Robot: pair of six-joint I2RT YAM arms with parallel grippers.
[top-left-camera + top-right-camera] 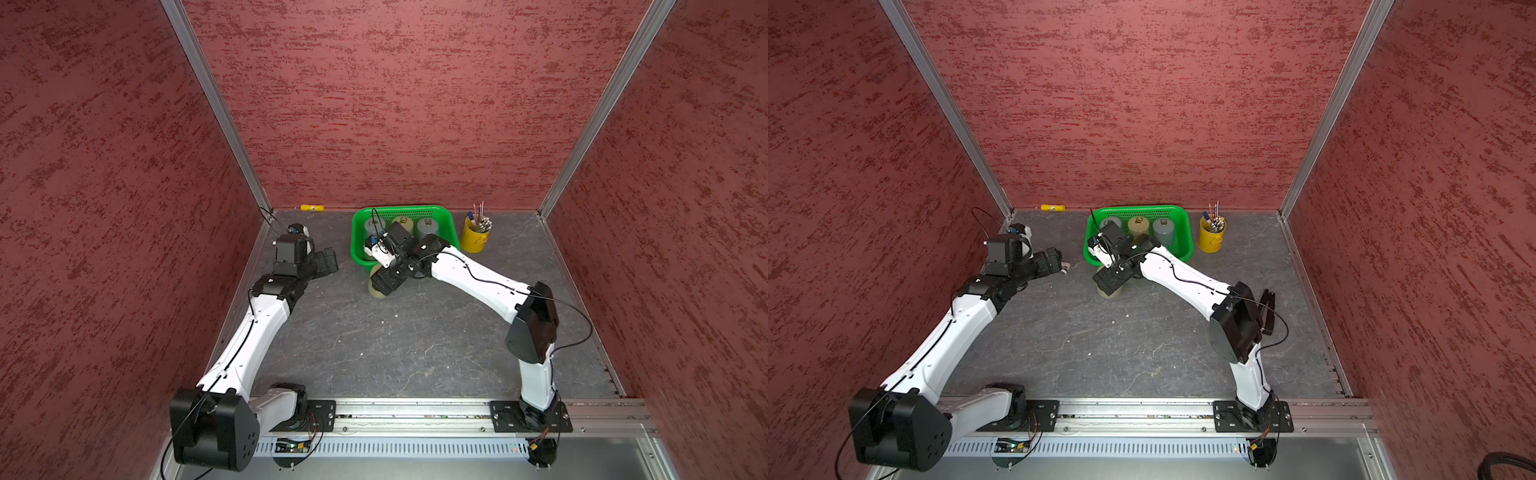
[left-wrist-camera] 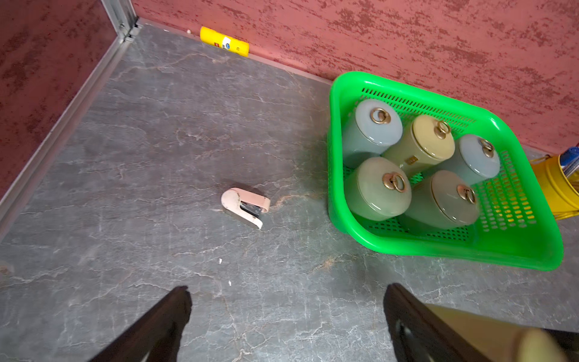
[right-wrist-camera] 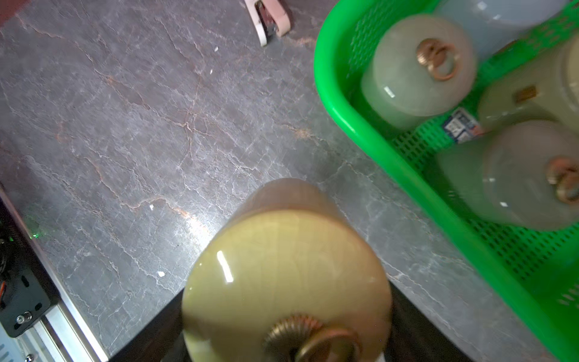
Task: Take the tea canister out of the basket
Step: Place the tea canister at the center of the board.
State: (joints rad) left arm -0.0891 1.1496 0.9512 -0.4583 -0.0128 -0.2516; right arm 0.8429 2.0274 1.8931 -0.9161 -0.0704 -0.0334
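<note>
— Where's the cream tea canister (image 3: 282,250) now?
— Clamped between the fingers of the right gripper (image 1: 380,284), outside the basket (image 2: 407,247) (green rim just beside them). The left gripper (image 2: 288,293) has its fingers spread wide, nothing between them.

The left arm (image 1: 249,345) reaches forward from a raised elbow. The left gripper (image 2: 288,293) has its jaws spread wide, with nothing between them. The right arm (image 1: 469,270) angles forward and inward from a high elbow, with the wrist pitched steeply down. The right gripper (image 1: 384,282) points downward, its dark fingers (image 3: 419,332) clamped on either side of a tea canister (image 3: 286,250) whose lid faces the wrist. The two grippers are well apart.
</note>
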